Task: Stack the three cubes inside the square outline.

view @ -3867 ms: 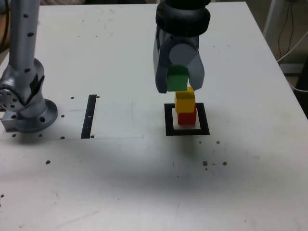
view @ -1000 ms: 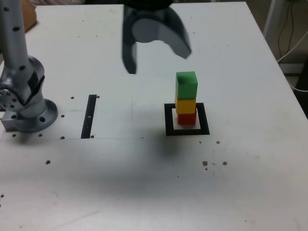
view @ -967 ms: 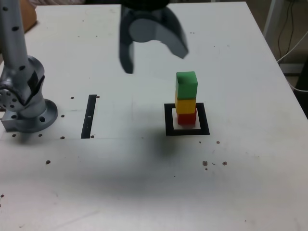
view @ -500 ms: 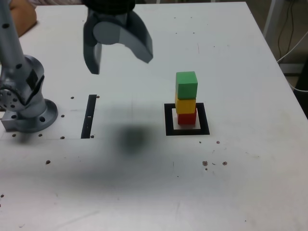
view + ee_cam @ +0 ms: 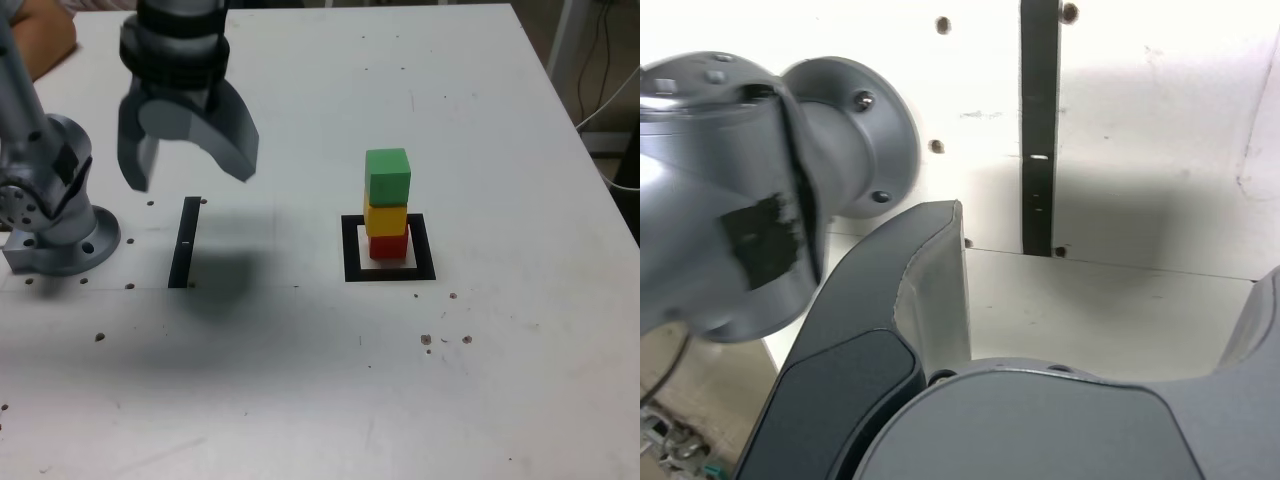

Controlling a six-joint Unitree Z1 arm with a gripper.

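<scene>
Now the three cubes stand as one upright stack inside the square outline [image 5: 390, 249], toward the right side of the counter [image 5: 500, 380] in the exterior view, about midway between its far and near edges. Red cube [image 5: 388, 245] at the bottom on the white inside of the outline, yellow cube [image 5: 385, 217] on it, green cube [image 5: 388, 176] on top, turned a bit off the yellow one. Nothing touches the stack.

Tool [image 5: 190, 168] hangs in the air, well apart from the stack, toward the counter's left edge in the exterior view, jaws spread wide and empty. It sits above the narrow black strip [image 5: 185, 241], with its shadow on the counter around the strip. The wrist view shows the strip [image 5: 1039, 130] between the spread fingers [image 5: 930, 290], and the arm's grey base [image 5: 750, 190] beside it. The base [image 5: 55, 215] stands at the counter's left edge. Small dark specks dot the white surface. A bit of a person shows at the far left corner.
</scene>
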